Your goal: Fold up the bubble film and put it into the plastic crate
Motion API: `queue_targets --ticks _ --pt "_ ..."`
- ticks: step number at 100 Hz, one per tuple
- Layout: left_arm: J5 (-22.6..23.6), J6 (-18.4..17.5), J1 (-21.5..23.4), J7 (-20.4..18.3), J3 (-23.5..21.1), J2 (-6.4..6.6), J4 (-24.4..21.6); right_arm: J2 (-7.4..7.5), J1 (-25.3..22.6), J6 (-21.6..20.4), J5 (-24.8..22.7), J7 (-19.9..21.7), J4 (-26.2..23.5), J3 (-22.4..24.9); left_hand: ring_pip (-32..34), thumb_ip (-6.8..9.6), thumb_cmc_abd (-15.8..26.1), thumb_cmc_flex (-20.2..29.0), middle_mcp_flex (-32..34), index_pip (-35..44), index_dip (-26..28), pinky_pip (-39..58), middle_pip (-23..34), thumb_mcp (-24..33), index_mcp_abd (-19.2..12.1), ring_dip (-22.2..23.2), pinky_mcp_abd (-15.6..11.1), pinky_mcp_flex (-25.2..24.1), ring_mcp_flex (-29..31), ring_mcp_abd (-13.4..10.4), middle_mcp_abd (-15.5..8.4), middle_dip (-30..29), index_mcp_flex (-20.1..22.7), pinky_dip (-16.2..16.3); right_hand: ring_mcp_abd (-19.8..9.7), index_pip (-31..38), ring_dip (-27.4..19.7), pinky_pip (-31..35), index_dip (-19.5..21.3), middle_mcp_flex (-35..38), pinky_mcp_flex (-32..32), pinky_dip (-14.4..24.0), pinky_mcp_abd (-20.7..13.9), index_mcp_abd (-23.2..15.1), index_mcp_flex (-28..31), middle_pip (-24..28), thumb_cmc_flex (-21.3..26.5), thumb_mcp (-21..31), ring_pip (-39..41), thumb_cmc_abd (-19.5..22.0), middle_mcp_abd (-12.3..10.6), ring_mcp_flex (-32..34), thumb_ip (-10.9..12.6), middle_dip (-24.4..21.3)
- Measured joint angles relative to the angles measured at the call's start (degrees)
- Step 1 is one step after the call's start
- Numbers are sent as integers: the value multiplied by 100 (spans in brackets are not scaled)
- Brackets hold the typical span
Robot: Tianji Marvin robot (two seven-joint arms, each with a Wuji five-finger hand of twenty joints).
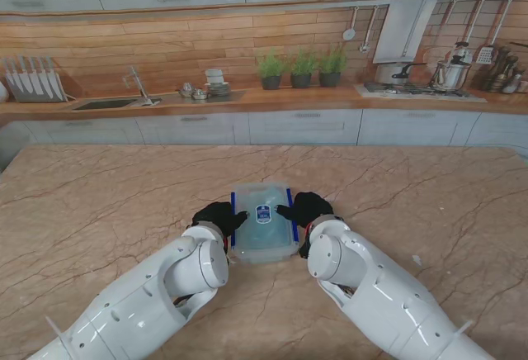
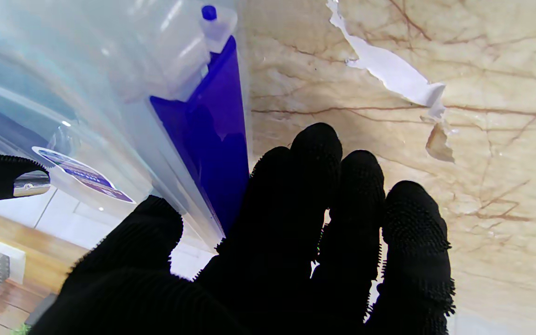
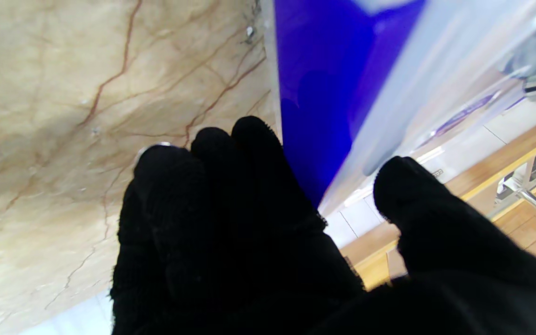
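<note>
The clear plastic crate (image 1: 262,232) stands on the marble table just in front of me, lid on, with a small label (image 1: 264,213) on top and a blue latch (image 2: 207,139) on each side. My left hand (image 1: 219,214) clasps its left side, fingers (image 2: 314,195) along the latch and thumb on the lid's rim. Mirroring it, my right hand (image 1: 307,208) holds the right side, with fingers (image 3: 231,186) against the other blue latch (image 3: 314,93). Through the cloudy walls I cannot make out the bubble film.
A white torn scrap (image 2: 389,70) lies on the table (image 1: 99,211) beyond my left hand. A kitchen counter (image 1: 247,100) with sink, plants and stove runs along the far wall.
</note>
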Motion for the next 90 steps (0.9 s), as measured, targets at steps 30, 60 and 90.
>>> queue_targets --ticks 30,60,90 --pt "63 -100 436 183 -398 -62 -189 -47 -221 343 -164 80 -257 242 -1010 31 -143 138 -1171 -1333 -679 -261 -1552 -1264 -535 -576 28 -419 -560 388 58 -913 -452 -157 -43 -617 -101 -561 -158 -550 -426 -208 -47 -733 -853 -263 -113 -421 -464 0 -7 -575 9 -82" --pt "-11 -223 720 487 -731 -125 -249 -53 -438 537 -181 88 -433 542 -1359 69 -362 60 -1988 -1856 -773 -360 -2116 -1534 -839 -844 58 -690 -798 415 208 -1206 -930 -221 -60 -1039 -359 -1059 -197 -949 -651 -309 -34 -1084 -1453 -600 -176 -722 -1109 0 4 -882 15 -304" --pt "246 -990 1196 668 -1301 -94 -524 8 -670 524 -448 63 -675 765 -3069 69 -644 -687 -3721 -2609 -917 -1206 -3061 -1542 -1149 -1611 -1 -1650 -2342 295 118 -1645 -1875 -860 -90 -1191 -724 -1604 -215 -1934 -983 -427 38 -1229 -1963 -1268 -471 -754 -2116 12 80 -1661 24 -617"
